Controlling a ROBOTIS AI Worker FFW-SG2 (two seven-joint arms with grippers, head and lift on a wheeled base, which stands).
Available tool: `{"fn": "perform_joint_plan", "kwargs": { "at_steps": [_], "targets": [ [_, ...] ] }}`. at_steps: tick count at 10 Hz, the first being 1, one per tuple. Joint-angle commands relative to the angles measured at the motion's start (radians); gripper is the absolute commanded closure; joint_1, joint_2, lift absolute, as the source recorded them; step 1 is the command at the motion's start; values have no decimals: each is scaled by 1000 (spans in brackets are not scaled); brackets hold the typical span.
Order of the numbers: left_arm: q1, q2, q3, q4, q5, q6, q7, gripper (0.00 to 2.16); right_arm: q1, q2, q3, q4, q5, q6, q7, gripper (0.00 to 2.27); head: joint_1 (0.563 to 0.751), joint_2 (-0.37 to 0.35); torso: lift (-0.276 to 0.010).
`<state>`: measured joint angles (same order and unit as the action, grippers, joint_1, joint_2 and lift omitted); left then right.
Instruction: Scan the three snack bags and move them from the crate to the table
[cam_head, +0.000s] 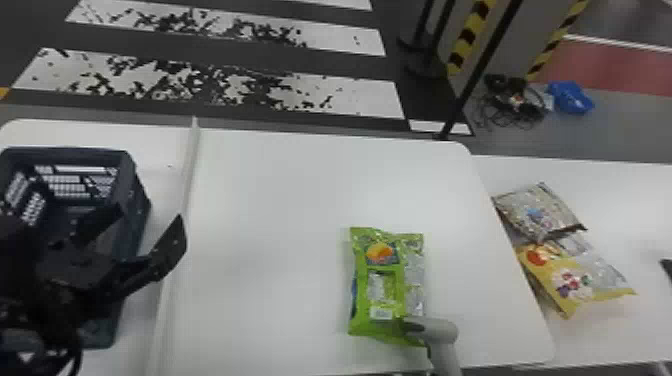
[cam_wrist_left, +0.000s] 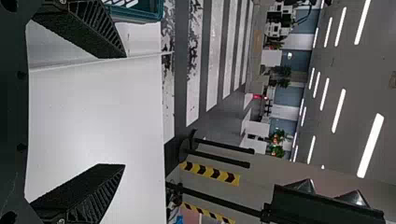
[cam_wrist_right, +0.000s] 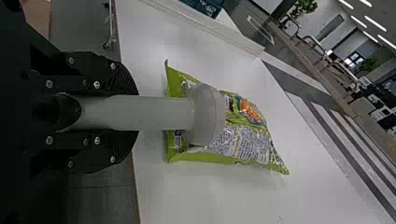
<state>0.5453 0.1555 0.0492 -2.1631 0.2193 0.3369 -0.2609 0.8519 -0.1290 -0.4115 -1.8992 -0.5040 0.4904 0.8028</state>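
In the head view, my left gripper (cam_head: 150, 217) stands open over the right side of the dark crate (cam_head: 137, 195); its spread fingers flank bare table in the left wrist view (cam_wrist_left: 123, 111). A green snack bag (cam_head: 385, 295) lies flat on the white table (cam_head: 270, 200). The grey scanner (cam_head: 435, 332) has its head over the bag's near end. Its handle is held by my right gripper (cam_wrist_right: 133, 113), shut on it in the right wrist view. On the right-hand table, a silver-brown snack bag (cam_head: 540, 212) lies against a yellow one (cam_head: 575, 280).
A raised white strip (cam_head: 187, 175) runs between the crate's side and the middle table. The right-hand table (cam_head: 620, 200) adjoins the middle table's right edge. Beyond the tables, a black post (cam_head: 465, 95) stands on the floor, with cables and a blue item (cam_head: 570, 97) behind it.
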Motion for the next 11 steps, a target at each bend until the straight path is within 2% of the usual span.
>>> {"fn": "perform_joint_plan", "kwargs": {
  "at_steps": [1,4,7,9,11],
  "targets": [
    [15,1,11,-1,2,-25,-1,29,-17,-1,33,20,28,-12,-16,2162,695,-165,-62],
    [21,1,27,-3,5,-34,-3,29,-36,-6,49,42,50,-12,-36,2162,695,-124,-62],
    [5,-1,20,3,3,-28,0,29,-19,-8,-40,-40,-54,73,-5,2162,695,-117,-62],
    [5,-1,17,0,3,-28,-1,29,-117,-12,-124,-44,-87,144,6,2162,695,-157,-62],
    [5,1,12,-6,2,-28,0,29,-297,-50,-119,63,-10,67,-16,2159,695,-209,-62]
  ]
}}
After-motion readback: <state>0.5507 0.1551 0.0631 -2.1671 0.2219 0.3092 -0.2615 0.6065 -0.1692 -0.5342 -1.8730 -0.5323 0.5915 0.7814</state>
